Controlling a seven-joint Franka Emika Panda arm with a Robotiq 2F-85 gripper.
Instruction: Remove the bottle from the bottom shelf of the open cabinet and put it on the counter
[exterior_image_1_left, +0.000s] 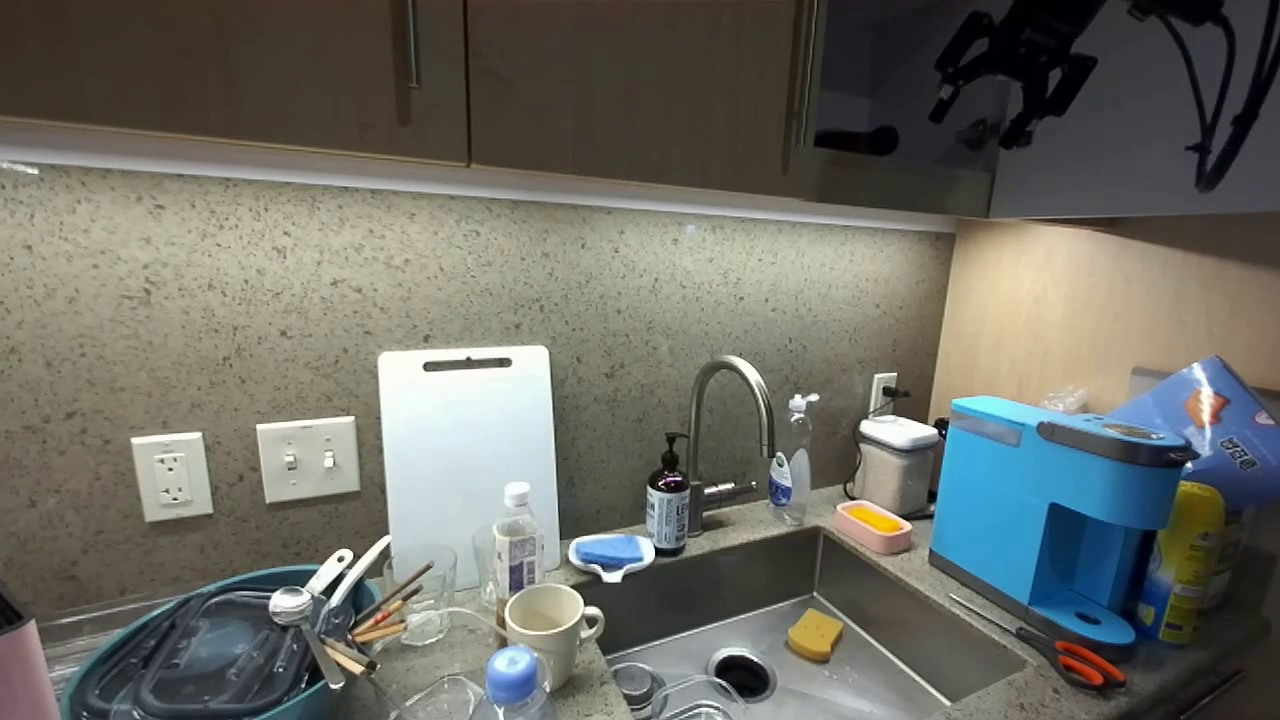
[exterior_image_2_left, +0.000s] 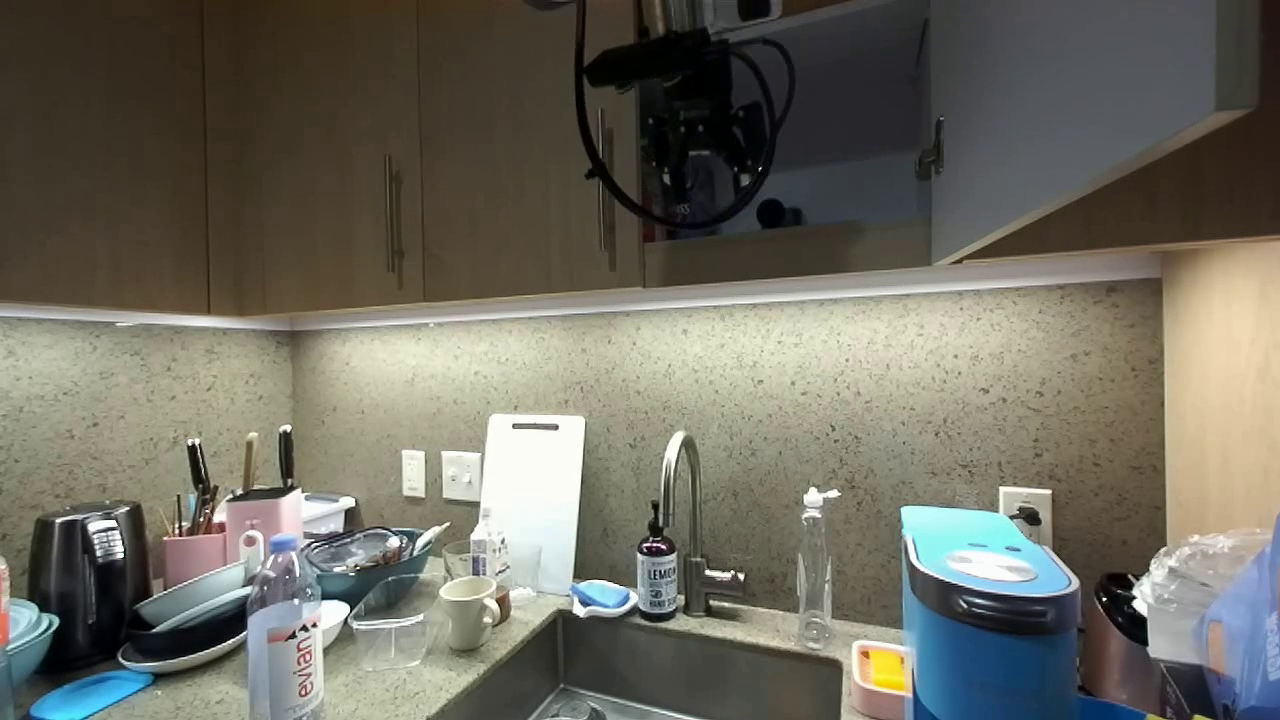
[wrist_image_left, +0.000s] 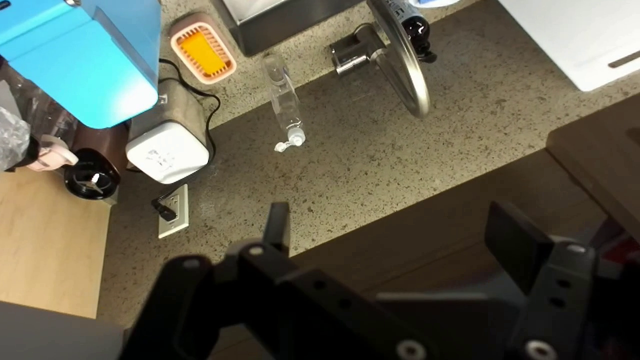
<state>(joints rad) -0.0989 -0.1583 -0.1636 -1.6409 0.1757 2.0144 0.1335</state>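
Black Robotiq gripper (wrist_image_left: 395, 237) stood nearest in the wrist view, two fingers (wrist_image_left: 518, 246) wide apart; beyond it, clear squeeze bottle (wrist_image_left: 286, 102) toward eleven o'clock, steel faucet (wrist_image_left: 413, 76) at one, blue coffee machine (wrist_image_left: 85, 70) at ten. In an exterior view a dark round-ended object (exterior_image_2_left: 771, 213) sat low inside the open wall cabinet (exterior_image_2_left: 860, 190), at four o'clock from the gripper; whether that was the task's bottle, or the gripper hid it, could not be told. Grey speckled counter (exterior_image_2_left: 380, 695), toward seven o'clock in that same view, bore an Evian bottle (exterior_image_2_left: 285, 640).
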